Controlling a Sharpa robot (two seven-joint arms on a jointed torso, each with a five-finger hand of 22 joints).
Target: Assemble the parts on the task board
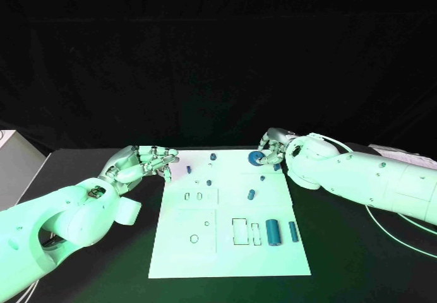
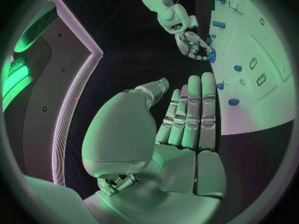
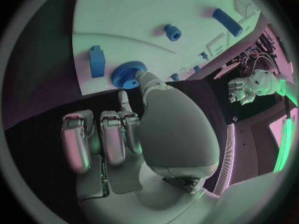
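Observation:
The white task board point(image 1: 228, 249) lies in the middle of the black table. A blue gear point(image 1: 256, 158) is at its far right corner, pinched between the thumb and a finger of my right hand point(image 1: 276, 153); the right wrist view shows the thumb tip against the gear point(image 3: 129, 73) at the board's point(image 3: 124, 15) edge. My left hand point(image 1: 146, 163) hovers by the board's far left corner and holds nothing, its fingers point(image 2: 193, 109) straight and the thumb apart. Blue cylinders point(image 1: 272, 231) lie at the near right of the board, and small blue pieces point(image 1: 251, 194) stand further back.
A blue block point(image 3: 97, 60) and a small blue bushing point(image 3: 172, 32) lie near the gear. A white box point(image 1: 14, 158) stands at the table's far left. A white cable point(image 1: 391, 228) hangs under my right arm. Bare black table flanks the board.

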